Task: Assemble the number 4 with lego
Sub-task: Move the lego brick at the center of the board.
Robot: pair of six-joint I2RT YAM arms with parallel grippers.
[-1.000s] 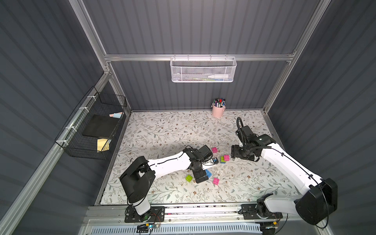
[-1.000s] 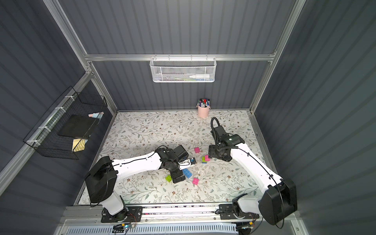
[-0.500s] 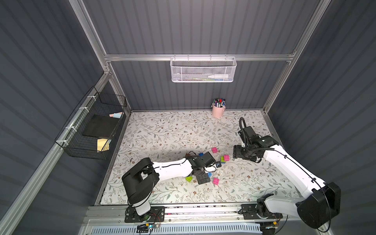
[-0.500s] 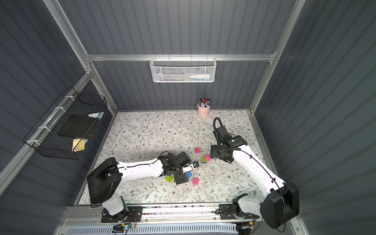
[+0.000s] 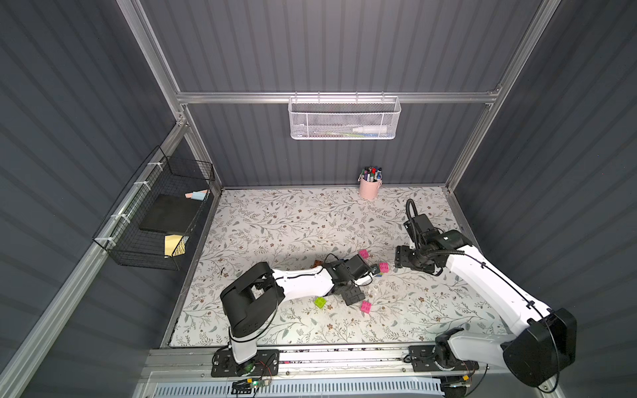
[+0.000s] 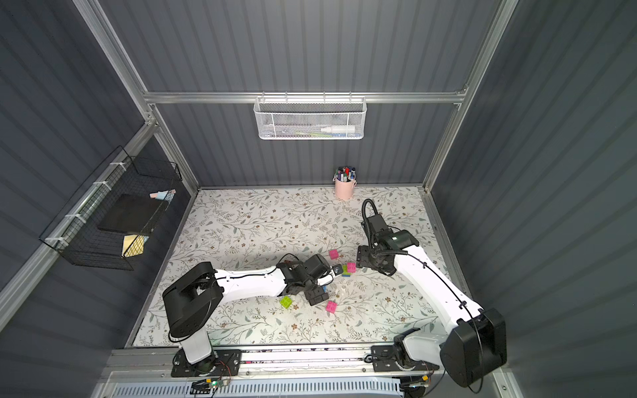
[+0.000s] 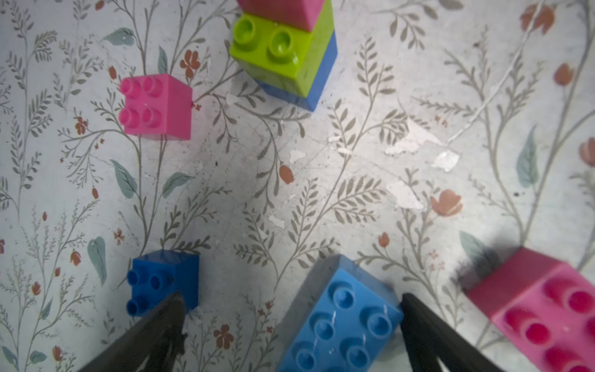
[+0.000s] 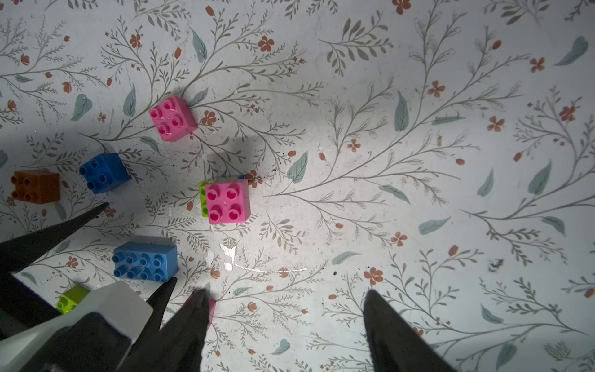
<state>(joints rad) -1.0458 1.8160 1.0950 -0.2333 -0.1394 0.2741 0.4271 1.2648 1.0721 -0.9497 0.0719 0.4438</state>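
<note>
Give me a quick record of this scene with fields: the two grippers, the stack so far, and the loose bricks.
Left gripper: open, fingers either side of the long blue brick, not gripping it
Right gripper: open, nothing between its fingers
Stack: pink on green on blue
Loose bricks: two pink, dark blue, orange, green
Progress: only the stack is joined

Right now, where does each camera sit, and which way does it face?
Top views: high at the front, looking down at the table; left arm and right arm show.
Left wrist: facing down; left gripper straddles the light-blue brick.
Right wrist: facing down; right gripper open, empty.
Shared: both wrist views show the pink-topped stack.
</note>
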